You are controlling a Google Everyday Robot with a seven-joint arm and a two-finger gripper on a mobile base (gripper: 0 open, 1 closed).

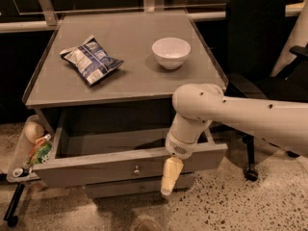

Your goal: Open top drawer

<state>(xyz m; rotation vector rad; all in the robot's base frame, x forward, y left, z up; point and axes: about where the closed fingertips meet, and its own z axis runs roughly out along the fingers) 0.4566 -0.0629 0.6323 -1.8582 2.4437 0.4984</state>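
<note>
One top drawer standing open, hand hanging before its front, right of the knob, grip unclear.

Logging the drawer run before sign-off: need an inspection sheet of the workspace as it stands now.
Surface: grey cabinet top, flat, carrying two items.
Job's things: top drawer pulled well out, plain grey inside; round knob mid-front.
Clutter: chip bag and white bowl on the top; side tray by the cabinet holds small packets.
Hand: hand points down in front of the top drawer's front, beside the knob; contact unclear.
Cables: nothing seen.
Surroundings: black office chair, speckled floor, lower drawer closed.
</note>
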